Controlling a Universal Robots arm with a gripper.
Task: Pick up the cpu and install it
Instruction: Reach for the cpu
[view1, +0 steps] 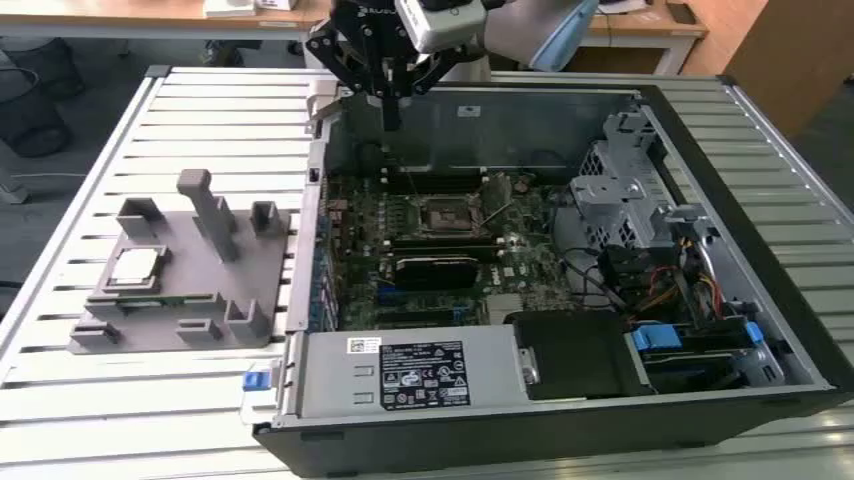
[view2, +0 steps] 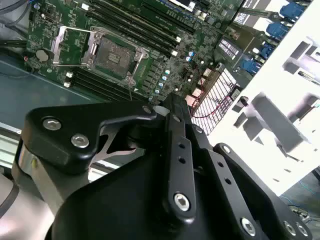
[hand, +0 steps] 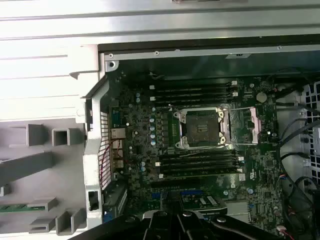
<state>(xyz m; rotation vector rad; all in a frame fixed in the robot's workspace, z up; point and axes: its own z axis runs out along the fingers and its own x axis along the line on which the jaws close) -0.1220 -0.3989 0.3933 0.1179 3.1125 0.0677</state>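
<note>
Claw (view1: 391, 122) hung closed on nothing, fingers pointing down just inside the far wall of the open computer case (view1: 781, 330). At the exterior view's left, the cpu (view1: 135, 266) lay flat, silvery top up, in a grey fixture (view1: 200, 315) on the slatted worktop (view1: 200, 110), well apart from the claw. Mid-case, the socket (view1: 445, 212) on the motherboard (view1: 527, 255) sat bare, with its bracket (hand: 251, 125) swung open. At the right stood a metal drive cage (view1: 621, 185).
</note>
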